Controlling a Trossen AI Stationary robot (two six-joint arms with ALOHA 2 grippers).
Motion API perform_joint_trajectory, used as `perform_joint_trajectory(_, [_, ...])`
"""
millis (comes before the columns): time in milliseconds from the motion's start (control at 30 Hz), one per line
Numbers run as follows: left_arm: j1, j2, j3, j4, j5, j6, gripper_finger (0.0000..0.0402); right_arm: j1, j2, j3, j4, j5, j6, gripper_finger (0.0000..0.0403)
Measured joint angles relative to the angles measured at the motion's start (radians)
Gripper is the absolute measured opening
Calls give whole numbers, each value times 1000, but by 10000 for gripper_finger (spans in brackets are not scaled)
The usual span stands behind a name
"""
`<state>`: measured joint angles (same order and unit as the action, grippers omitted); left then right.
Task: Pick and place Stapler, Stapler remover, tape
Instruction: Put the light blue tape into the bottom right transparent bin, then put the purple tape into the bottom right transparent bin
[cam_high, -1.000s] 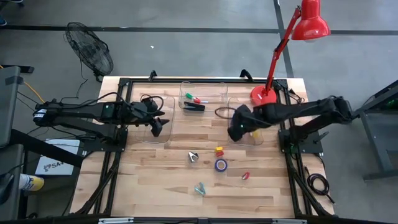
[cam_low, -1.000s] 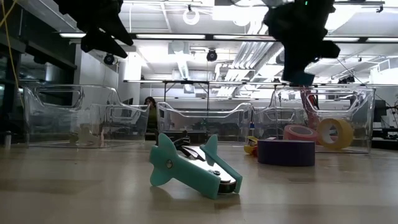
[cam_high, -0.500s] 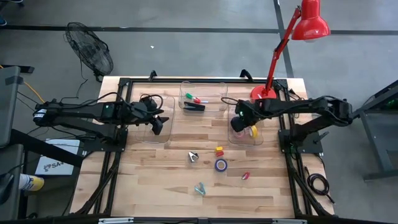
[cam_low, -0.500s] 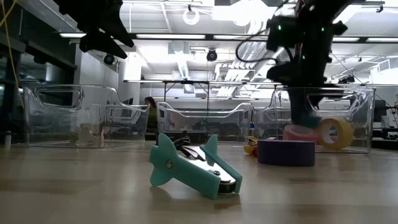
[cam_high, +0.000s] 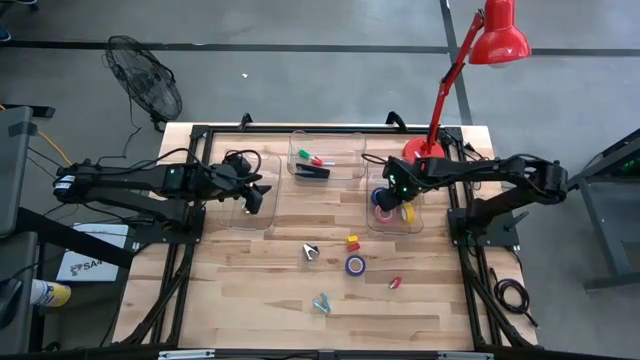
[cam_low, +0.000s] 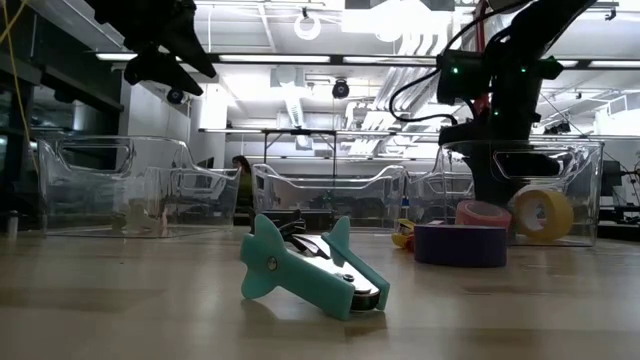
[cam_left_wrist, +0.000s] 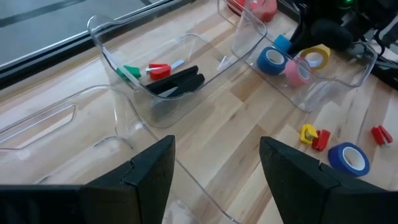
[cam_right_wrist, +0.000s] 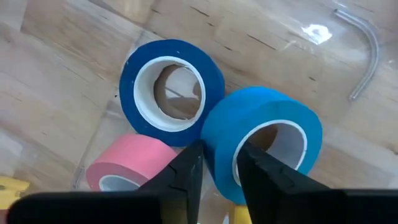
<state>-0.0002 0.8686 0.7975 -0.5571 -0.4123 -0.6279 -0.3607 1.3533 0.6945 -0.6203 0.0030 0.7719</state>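
My right gripper (cam_high: 384, 200) is down inside the clear right bin (cam_low: 585, 160), opening around the wall of a teal-blue tape roll (cam_right_wrist: 261, 118). Under it in the bin lie a dark blue roll (cam_right_wrist: 171, 93), a pink roll (cam_right_wrist: 127, 162) and a yellow roll (cam_low: 540, 212). A purple roll (cam_high: 355, 265) lies flat on the table. The black stapler (cam_high: 312, 172) lies in the middle bin. A teal staple remover (cam_low: 305, 268) lies near the front edge. My left gripper (cam_high: 253, 205) hangs open and empty over the left bin. My right gripper has loosened around the teal-blue roll's wall (cam_right_wrist: 217, 140), one finger (cam_right_wrist: 255, 171) in the open centre and one finger (cam_right_wrist: 186, 177) outside. The fingers come from above, pointing down. The roll is tilted, its edge over the dark blue roll; whether it rests on anything I cannot tell.
Three clear bins stand in a row at the back. A white-and-black remover (cam_high: 311, 251), a yellow-and-red one (cam_high: 352, 242) and a red one (cam_high: 395, 283) lie on the table's middle. A red desk lamp (cam_high: 425, 150) stands behind the right bin.
My right gripper has gone toward the table's far edge and down into the right bin, carrying the teal-blue roll, which now sits low among the other rolls.
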Motion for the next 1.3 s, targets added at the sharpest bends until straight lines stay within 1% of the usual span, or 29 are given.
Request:
perform_joint_trajectory(233, [0,0,0,0,-2,-11,230,0,-7,0,10,-7,-60,128])
perform_joint_trajectory(667, [0,0,0,0,-1,-10,230,0,-117,0,10,-4,-108,188])
perform_joint_trajectory(833, [0,0,0,1,-1,-10,230,1,-179,0,7,-4,-106,196])
perform_joint_trajectory(967, [0,0,0,1,-1,-10,230,7,-254,0,14,-56,-125,197])
perform_joint_trajectory(1133, [0,0,0,1,0,-10,230,61,-358,-1,45,-66,-145,197])
perform_joint_trajectory(1300, [0,0,0,1,1,-12,230,144,-435,-1,106,-66,-145,197])
